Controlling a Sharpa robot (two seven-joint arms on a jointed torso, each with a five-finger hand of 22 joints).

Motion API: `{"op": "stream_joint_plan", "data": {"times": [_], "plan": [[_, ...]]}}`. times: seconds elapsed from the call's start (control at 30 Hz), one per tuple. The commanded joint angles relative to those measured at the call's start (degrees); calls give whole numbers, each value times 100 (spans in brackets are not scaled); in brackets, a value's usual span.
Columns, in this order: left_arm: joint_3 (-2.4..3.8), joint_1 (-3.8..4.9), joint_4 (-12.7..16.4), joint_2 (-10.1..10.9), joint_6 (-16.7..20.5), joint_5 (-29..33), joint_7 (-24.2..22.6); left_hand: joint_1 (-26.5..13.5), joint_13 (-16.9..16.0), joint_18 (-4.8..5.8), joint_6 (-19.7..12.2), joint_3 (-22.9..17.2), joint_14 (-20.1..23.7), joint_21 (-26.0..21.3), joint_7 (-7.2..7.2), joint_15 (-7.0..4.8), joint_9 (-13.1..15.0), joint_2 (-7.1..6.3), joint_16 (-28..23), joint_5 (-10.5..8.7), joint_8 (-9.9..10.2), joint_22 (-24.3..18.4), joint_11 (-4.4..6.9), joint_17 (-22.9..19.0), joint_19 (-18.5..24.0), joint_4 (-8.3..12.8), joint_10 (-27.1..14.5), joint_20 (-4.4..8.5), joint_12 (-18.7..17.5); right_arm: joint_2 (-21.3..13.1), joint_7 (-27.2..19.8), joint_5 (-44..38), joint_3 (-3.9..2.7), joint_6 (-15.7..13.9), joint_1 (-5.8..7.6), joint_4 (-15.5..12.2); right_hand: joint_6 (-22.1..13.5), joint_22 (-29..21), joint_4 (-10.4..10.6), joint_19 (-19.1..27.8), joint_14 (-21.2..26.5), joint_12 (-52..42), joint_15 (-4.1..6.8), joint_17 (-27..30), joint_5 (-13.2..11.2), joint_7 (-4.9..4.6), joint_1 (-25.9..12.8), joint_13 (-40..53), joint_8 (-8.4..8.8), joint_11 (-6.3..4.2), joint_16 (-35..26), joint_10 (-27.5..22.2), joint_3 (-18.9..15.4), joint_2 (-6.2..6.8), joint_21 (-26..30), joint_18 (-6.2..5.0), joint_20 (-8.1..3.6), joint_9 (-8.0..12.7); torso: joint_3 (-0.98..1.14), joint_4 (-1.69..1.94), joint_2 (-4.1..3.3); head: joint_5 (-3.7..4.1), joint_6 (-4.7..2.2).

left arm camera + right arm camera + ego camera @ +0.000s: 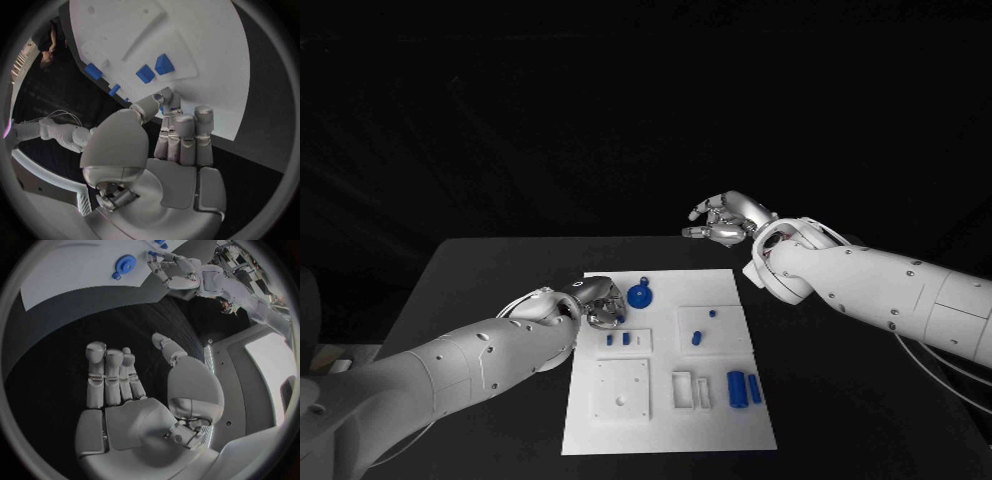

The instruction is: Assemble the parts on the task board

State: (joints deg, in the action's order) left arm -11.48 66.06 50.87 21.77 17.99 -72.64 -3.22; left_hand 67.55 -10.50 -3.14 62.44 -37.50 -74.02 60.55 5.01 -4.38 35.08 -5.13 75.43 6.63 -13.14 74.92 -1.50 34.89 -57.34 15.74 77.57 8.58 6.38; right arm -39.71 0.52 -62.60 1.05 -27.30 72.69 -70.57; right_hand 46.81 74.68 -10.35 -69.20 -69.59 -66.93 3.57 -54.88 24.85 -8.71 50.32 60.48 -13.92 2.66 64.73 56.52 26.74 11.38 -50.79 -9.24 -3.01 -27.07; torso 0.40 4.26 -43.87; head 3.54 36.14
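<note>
The white task board (668, 410) lies in the middle of the black table. On its far part a round blue gear-like part (640, 295) lies flat, also seen in the right wrist view (125, 262). My left hand (599, 301) hovers at the board's left edge beside that part, fingers curled, pinching a small blue part (162, 107) between thumb and fingertip. My right hand (723, 220) is raised beyond the board's far right corner, fingers (109, 372) half curled and holding nothing.
Two small blue pegs (617, 339) sit just near of the left hand. Two more blue pieces (705, 326) stand in a square plate at mid-board. A pair of blue cylinders (744, 388) lies near the right edge. A blank raised plate (623, 388) is at the near left.
</note>
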Motion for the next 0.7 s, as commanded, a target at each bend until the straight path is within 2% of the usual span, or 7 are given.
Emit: {"op": "stream_joint_plan", "data": {"times": [0.03,0.43,0.5,0.63,0.7], "plan": [[-55,-63,-8,-5,-141,-226,57,-18,-7,-449,53,-25,4,40,18,-46,-2,20,26,28,-37,62,-15,-9,-24,13,26,148,-13,-4,-35,-52,-2,60,-2,-6,6,10,-9,-3,-20,-27,2,4,-27,-54,6,-9,-29,7,-15,-45,-10,-73,24,-576,-29,7,-1,-2,-2,6,-1],[-62,-61,-26,12,-55,-122,22,-26,5,-445,2,-24,10,40,35,-37,-20,-12,23,18,-10,62,-27,-14,-19,19,-19,151,-45,-8,-36,-54,-2,55,-2,-5,7,11,-10,-4,-21,-30,3,4,-27,-54,6,-11,-30,7,-15,-45,-10,-74,25,-576,-30,7,-5,7,1,28,6],[-62,-61,-29,16,6,-60,-11,-18,28,-443,-129,-24,28,32,82,-5,-54,-77,16,-32,60,60,-60,-20,-6,36,-114,146,-103,-7,-38,-54,-2,54,-2,-8,6,11,-11,-4,-21,-30,3,4,-27,-54,6,-12,-30,7,-15,-45,-10,-73,25,-576,-30,7,-5,9,2,27,7],[-62,-61,-23,22,110,-13,-66,47,50,-444,-632,-45,54,22,253,44,-189,-193,21,-51,323,58,-108,-30,13,46,-203,107,-169,-10,-36,-54,-2,51,-2,-10,6,12,-11,-4,-21,-30,3,4,-27,-54,5,-13,-30,7,-15,-45,-11,-71,26,-576,-29,7,-7,10,0,29,7],[-62,-61,-24,23,133,27,-67,65,59,-447,-795,-40,66,17,232,62,-234,-243,24,-53,402,58,-128,-33,23,46,-242,89,-195,-11,-36,-54,-2,49,-2,-9,5,12,-11,-4,-21,-30,3,4,-27,-54,5,-13,-29,7,-15,-45,-11,-71,26,-576,-29,8,-9,9,-1,28,3]]}}
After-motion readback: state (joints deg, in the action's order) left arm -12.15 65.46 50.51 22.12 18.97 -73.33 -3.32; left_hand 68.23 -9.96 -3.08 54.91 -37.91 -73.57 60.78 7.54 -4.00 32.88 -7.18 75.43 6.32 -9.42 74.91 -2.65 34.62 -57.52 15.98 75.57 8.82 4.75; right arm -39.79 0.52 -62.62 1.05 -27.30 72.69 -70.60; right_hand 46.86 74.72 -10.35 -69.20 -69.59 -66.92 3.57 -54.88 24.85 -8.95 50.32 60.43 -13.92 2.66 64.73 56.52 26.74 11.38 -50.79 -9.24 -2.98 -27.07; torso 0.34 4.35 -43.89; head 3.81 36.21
